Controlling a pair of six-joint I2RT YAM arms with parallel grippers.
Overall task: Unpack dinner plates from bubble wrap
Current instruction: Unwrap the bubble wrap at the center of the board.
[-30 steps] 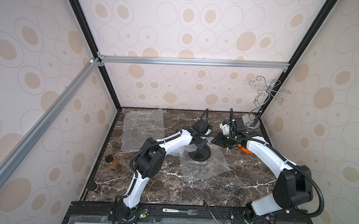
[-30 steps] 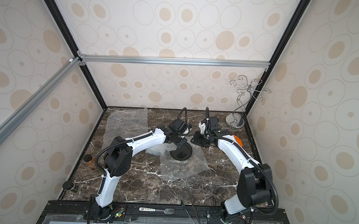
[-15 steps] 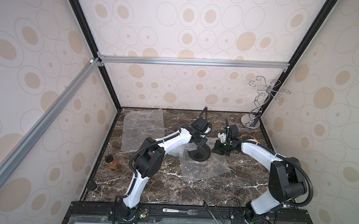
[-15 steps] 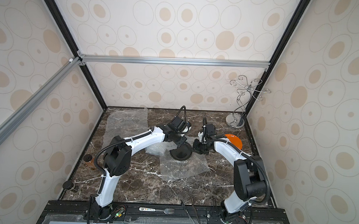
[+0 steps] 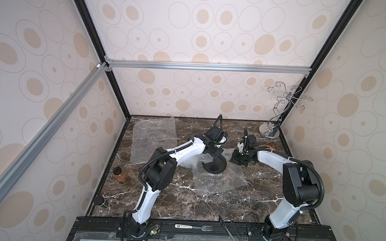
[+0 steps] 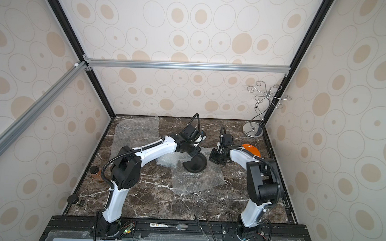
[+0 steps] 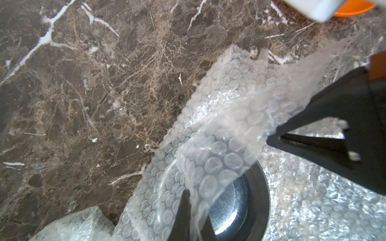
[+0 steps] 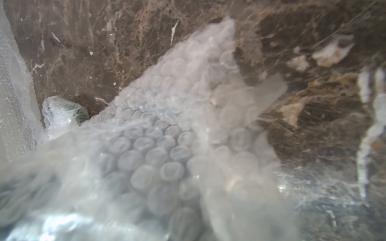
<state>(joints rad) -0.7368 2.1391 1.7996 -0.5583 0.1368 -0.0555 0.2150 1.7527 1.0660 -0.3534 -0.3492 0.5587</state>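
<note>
A dark grey dinner plate [image 5: 214, 166] [image 7: 240, 204] lies on a spread sheet of bubble wrap [image 5: 220, 181] mid-table. A strip of bubble wrap [image 7: 225, 116] is stretched over the plate between both grippers. My left gripper [image 7: 194, 206] [image 5: 216, 152] is shut on one end, just above the plate's rim. My right gripper [image 7: 273, 138] [image 5: 236, 159] is shut on the other end, right of the plate; in the right wrist view bubble wrap [image 8: 158, 146] hides its jaws. The orange plate [image 6: 251, 150] lies behind the right arm.
Another flat bubble wrap sheet [image 5: 153, 139] lies at the back left and a crumpled piece [image 5: 189, 164] sits by the left arm. A chrome wire stand [image 5: 269, 133] fills the back right corner. Two jars [image 5: 120, 175] [image 5: 100, 202] stand along the left edge. A fork [image 5: 194, 227] rests at the front.
My right gripper has moved down to the wrap beside the dark plate, and has closed on it. The left arm has barely moved.
</note>
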